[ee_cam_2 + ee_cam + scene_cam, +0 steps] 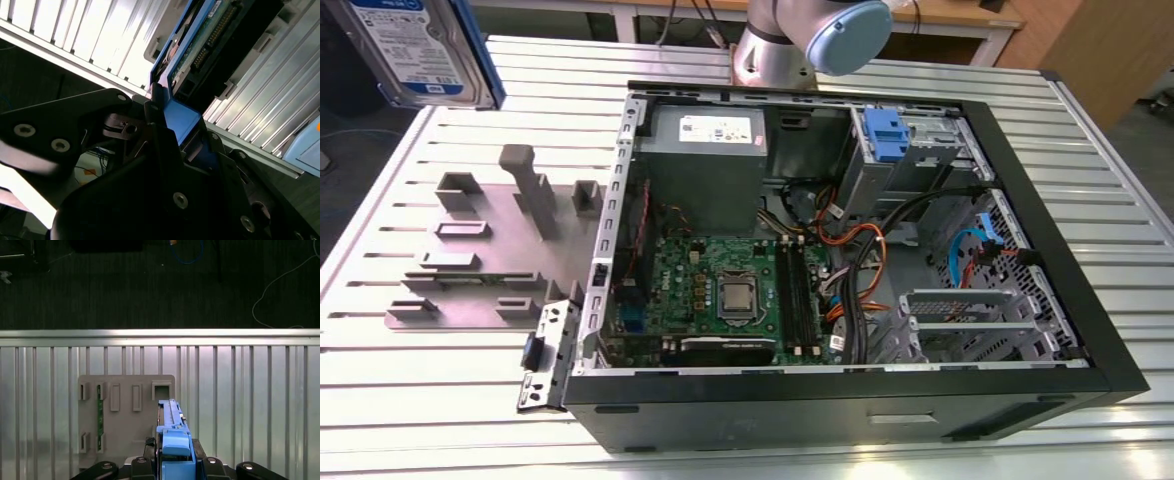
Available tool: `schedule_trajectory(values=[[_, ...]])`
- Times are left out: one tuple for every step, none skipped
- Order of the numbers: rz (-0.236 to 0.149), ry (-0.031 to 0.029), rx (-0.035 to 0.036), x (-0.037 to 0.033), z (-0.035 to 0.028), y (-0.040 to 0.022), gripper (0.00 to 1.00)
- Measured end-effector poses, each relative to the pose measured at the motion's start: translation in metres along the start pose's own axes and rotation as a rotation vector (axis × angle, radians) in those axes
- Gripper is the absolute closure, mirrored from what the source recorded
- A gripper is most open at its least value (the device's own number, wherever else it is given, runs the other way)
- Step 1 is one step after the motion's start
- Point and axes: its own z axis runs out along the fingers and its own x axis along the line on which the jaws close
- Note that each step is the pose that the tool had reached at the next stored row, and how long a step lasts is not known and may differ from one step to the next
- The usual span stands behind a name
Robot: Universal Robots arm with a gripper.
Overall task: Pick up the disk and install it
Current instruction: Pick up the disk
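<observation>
The disk (420, 50) is seen raised clear of the desk (467, 400) in the far corner on the exterior view's left, label side shown, well apart from the open computer case (854, 400). In the second wrist view the pincer (182, 125) is closed on the disk's blue end tab, with the black fingers (162, 135) pressed against it from both sides. The disk's green circuit-board side is turned to that camera, and the slatted desk is seen beyond it. In the first wrist view the disk is seen edge-on, with the grey fixture plate (125, 415) lying flat on the desk beyond it. Dark floor (150, 285) is seen past the desk's edge. A green module (100, 410) is seated in one of the plate's slots. In the exterior view the fixture plate is placed just beside the case, on the exterior view's left. Inside the case a grey power supply box (707, 135) with a white sticker is mounted at the far end. A blue bracket (887, 135) is fixed on the grey drive bay (921, 165) toward the exterior view's right. The motherboard (734, 295) is laid flat, with orange and blue cables (854, 245) beside it. The arm (814, 40) is seen behind the case.
</observation>
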Motion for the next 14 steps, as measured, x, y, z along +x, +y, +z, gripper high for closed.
schedule_trajectory(values=[[0.000, 0.0000, -0.0001, 0.0000, -0.0014, 0.0000, 0.64], [0.000, 0.0000, 0.0000, 0.0000, -0.0027, 0.0000, 0.64], [0.000, 0.0000, 0.0000, 0.0000, -0.0040, -0.0001, 0.64], [0.000, 0.0000, 0.0000, 0.0000, -0.0051, -0.0001, 0.64], [0.000, -0.0001, 0.0000, 0.0000, -0.0062, -0.0001, 0.64], [0.000, -0.0001, 0.0000, 0.0000, -0.0073, -0.0001, 0.64], [0.000, -0.0003, 0.0001, 0.0000, -0.0084, -0.0001, 0.64], [0.000, -0.0004, 0.0001, 0.0000, -0.0094, -0.0002, 0.64], [0.000, -0.0005, 0.0000, 0.0000, -0.0101, -0.0002, 0.64], [0.000, -0.0010, 0.0000, 0.0000, -0.0106, -0.0002, 0.64], [0.000, -0.0012, 0.0000, 0.0000, -0.0109, -0.0002, 0.64], [-0.001, -0.0014, 0.0001, 0.0000, -0.0111, -0.0002, 0.64], [-0.003, -0.0015, 0.0002, 0.0000, -0.0111, -0.0002, 0.64], [-0.006, -0.0016, 0.0001, 0.0000, -0.0111, -0.0002, 0.64]])
